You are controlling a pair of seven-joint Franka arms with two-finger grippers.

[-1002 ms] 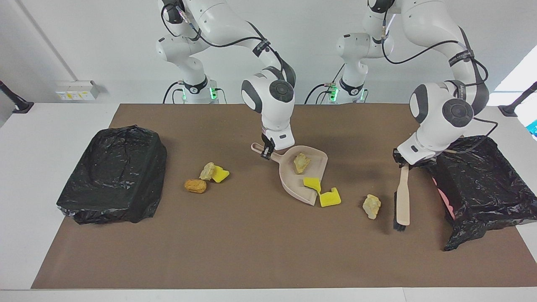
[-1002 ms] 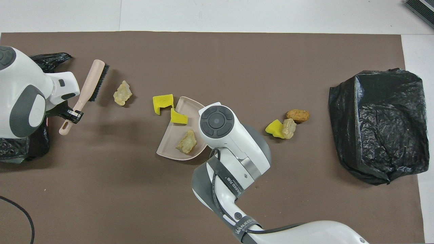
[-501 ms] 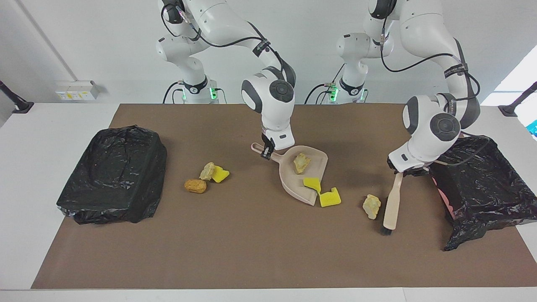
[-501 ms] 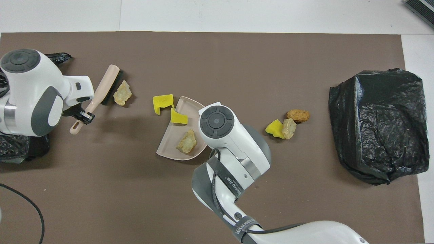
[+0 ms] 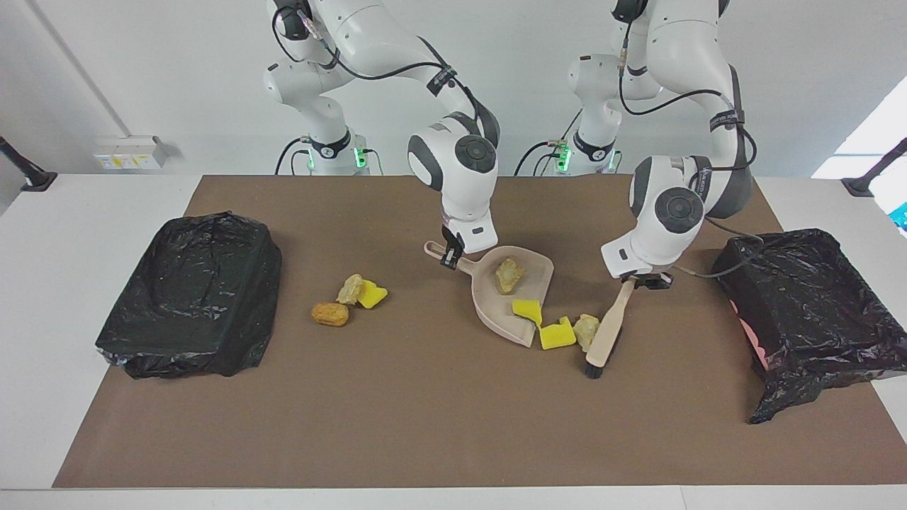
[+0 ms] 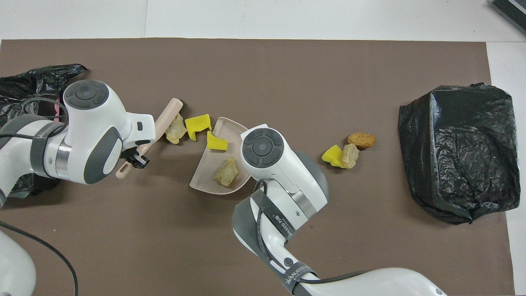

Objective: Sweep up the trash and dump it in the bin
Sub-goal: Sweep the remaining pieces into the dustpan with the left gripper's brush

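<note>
My right gripper [image 5: 449, 256] is shut on the handle of the beige dustpan [image 5: 496, 313], which lies flat mid-table. In the pan are a beige lump [image 5: 509, 275] and, at its mouth, a yellow piece [image 5: 528, 310]. My left gripper [image 5: 633, 282] is shut on the handle of the beige brush [image 5: 606, 329], whose bristles rest on the mat. The brush presses a beige lump [image 5: 585, 330] against a yellow piece [image 5: 558, 334] just outside the pan's mouth. In the overhead view the brush [image 6: 167, 118], that lump [image 6: 176, 129] and that yellow piece [image 6: 197, 124] sit beside the pan [image 6: 207, 166].
A beige lump [image 5: 349, 289], a yellow piece [image 5: 373, 295] and a brown nugget [image 5: 330, 314] lie together toward the right arm's end. A black-bagged box [image 5: 191, 297] stands at that end. A black-lined bin [image 5: 808, 312] stands at the left arm's end.
My left gripper has swept the brush from beside the bin toward the dustpan, pushing the loose beige lump up against the yellow piece at the pan's mouth. The right arm and the pan have not moved.
</note>
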